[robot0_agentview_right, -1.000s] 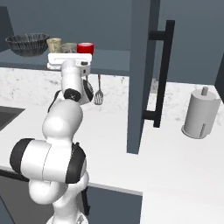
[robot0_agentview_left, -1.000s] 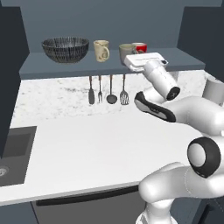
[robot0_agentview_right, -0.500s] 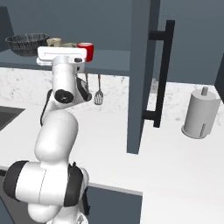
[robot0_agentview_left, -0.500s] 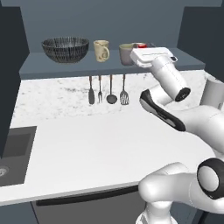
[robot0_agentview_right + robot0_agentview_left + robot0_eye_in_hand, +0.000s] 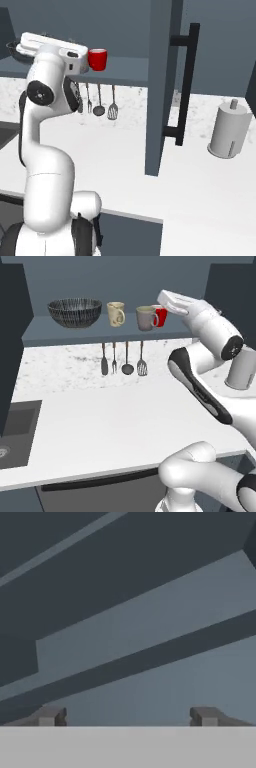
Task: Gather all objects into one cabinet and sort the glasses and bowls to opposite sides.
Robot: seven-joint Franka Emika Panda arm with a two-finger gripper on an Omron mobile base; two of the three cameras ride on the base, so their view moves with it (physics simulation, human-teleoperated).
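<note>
- A grey-blue kitchen: a white counter (image 5: 110, 426) runs under a long slate-blue cabinet (image 5: 100, 333) whose single shelf carries everything the task cares about.
- The bowl (image 5: 75, 312) sits at the shelf's left end; I judge it is kept there so the mugs can take the other side.
- The cream mug (image 5: 116, 313) stands just right of the bowl, apart from it.
- The grey mug (image 5: 146, 318) and the red mug (image 5: 160, 316) stand close together further right, the red one partly behind the grey; whether they touch I cannot tell.
- The gripper (image 5: 125, 717) is up at shelf height beside the red mug, its fingers spread wide with nothing between them, facing bare cabinet wall.
- Read as a judgement: all four things are already in one cabinet, with the bowl left and the mugs right, so the sorting looks about done and the hand is free to pull clear.
- The door (image 5: 162, 85) with its black handle (image 5: 185, 85) stands open to the right, giving the arm room.
- Utensils (image 5: 122, 358) hang below the shelf, and a paper roll (image 5: 229, 131) stands on the counter, well away.
</note>
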